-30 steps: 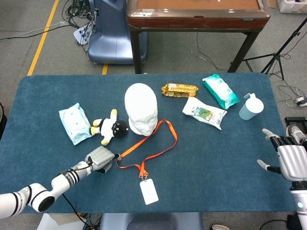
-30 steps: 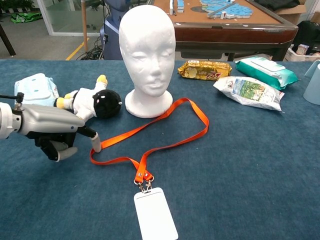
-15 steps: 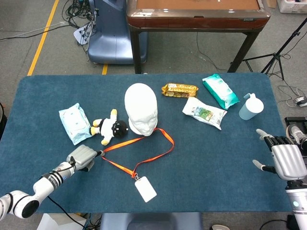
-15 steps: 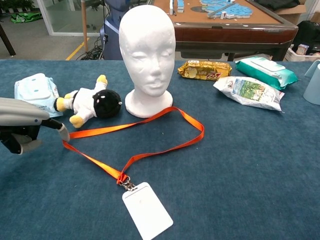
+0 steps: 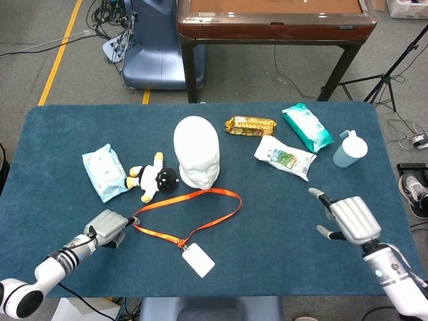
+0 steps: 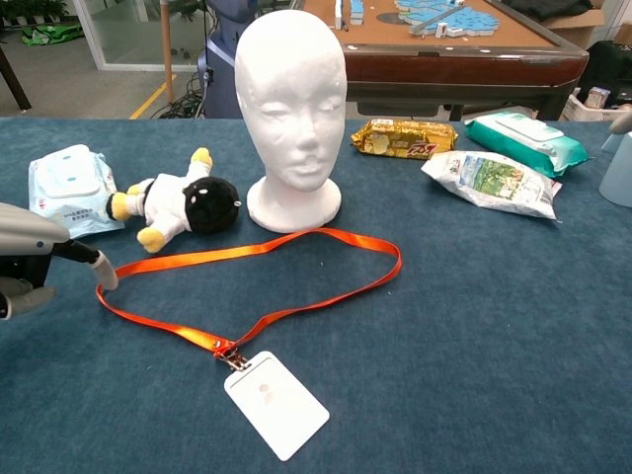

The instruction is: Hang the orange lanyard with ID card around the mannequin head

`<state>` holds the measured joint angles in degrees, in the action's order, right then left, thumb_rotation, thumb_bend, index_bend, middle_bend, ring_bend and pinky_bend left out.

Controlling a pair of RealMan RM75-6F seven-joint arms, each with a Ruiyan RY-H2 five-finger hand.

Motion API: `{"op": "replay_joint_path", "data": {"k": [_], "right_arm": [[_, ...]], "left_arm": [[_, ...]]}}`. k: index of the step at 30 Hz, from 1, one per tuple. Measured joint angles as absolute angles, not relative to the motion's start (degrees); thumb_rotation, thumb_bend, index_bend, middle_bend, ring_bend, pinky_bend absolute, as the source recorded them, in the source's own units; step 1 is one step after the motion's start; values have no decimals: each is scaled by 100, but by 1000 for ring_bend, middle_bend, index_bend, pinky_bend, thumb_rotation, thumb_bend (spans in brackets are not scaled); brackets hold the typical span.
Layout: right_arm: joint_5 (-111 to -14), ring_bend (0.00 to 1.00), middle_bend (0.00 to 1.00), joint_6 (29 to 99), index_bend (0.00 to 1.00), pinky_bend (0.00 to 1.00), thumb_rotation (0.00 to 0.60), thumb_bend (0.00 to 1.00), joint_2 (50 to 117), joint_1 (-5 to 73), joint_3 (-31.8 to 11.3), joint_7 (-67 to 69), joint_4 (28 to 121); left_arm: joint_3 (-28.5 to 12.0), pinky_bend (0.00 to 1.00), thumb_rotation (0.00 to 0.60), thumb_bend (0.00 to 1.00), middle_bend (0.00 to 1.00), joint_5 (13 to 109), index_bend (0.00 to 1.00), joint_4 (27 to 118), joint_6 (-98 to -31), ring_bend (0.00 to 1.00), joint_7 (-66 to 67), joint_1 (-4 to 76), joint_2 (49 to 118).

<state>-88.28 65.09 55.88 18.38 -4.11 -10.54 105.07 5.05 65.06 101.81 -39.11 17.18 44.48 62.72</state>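
The white mannequin head (image 5: 196, 152) (image 6: 293, 117) stands upright on the blue table, facing me. In front of it lies the orange lanyard (image 5: 200, 209) (image 6: 286, 270), spread in a long loop with its white ID card (image 5: 198, 259) (image 6: 276, 404) nearest me. My left hand (image 5: 108, 227) (image 6: 28, 259) sits at the loop's left end and hooks the strap there. My right hand (image 5: 349, 220) hovers open over the table's right side, far from the lanyard, fingers spread.
A plush toy (image 5: 153, 178) and a wipes pack (image 5: 104, 172) lie left of the head. A gold snack pack (image 5: 250, 125), a green wipes pack (image 5: 307, 126), a white pouch (image 5: 285, 157) and a pale blue cup (image 5: 350, 148) lie at the back right.
My left hand has dragged the lanyard's end left and toward me, stretching the loop and pulling the card along. My right hand has moved in from the right edge over the table.
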Motion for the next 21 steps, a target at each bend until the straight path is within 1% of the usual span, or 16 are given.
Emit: {"op": "replay_joint_path", "data": {"k": [3, 5, 6, 8, 11, 13, 15, 21], "right_arm": [[-8857, 961, 877, 6131, 169, 952, 600, 447, 5581, 2130, -422, -1100, 10626], [-8827, 998, 939, 5755, 168, 995, 600, 520, 5599, 2355, -447, -1122, 10711], [-8808, 1000, 955, 5648, 169, 1000, 600, 544, 5605, 2419, -454, -1131, 10732], [-8699, 1000, 993, 5249, 168, 1000, 600, 628, 5639, 2664, -484, -1179, 10800], [-8430, 1000, 1000, 4651, 168, 1000, 600, 734, 5727, 3041, -531, -1266, 10878], [-8208, 1000, 1000, 4305, 169, 1000, 600, 766, 5807, 3285, -560, -1332, 10897], [-7916, 1000, 1000, 3989, 169, 1000, 600, 777, 5933, 3563, -594, -1435, 10889], [-7182, 1000, 1000, 3480, 168, 1000, 600, 779, 6356, 4175, -637, -1768, 10742]], "left_arm": [[462, 858, 600, 603, 977, 6574, 197, 10221, -3966, 978, 1645, 4428, 6266], [406, 859, 600, 602, 977, 6630, 197, 10252, -4049, 978, 1582, 4411, 6264], [385, 859, 600, 602, 977, 6658, 197, 10267, -4078, 978, 1554, 4403, 6261], [352, 859, 600, 603, 977, 6714, 197, 10306, -4117, 978, 1502, 4387, 6242], [332, 859, 600, 603, 977, 6774, 197, 10360, -4152, 978, 1447, 4363, 6207], [329, 858, 600, 603, 977, 6819, 197, 10391, -4189, 978, 1421, 4337, 6190], [324, 858, 600, 603, 977, 6860, 197, 10417, -4224, 978, 1389, 4312, 6173], [295, 859, 600, 603, 977, 6949, 197, 10485, -4297, 978, 1282, 4251, 6077]]}}
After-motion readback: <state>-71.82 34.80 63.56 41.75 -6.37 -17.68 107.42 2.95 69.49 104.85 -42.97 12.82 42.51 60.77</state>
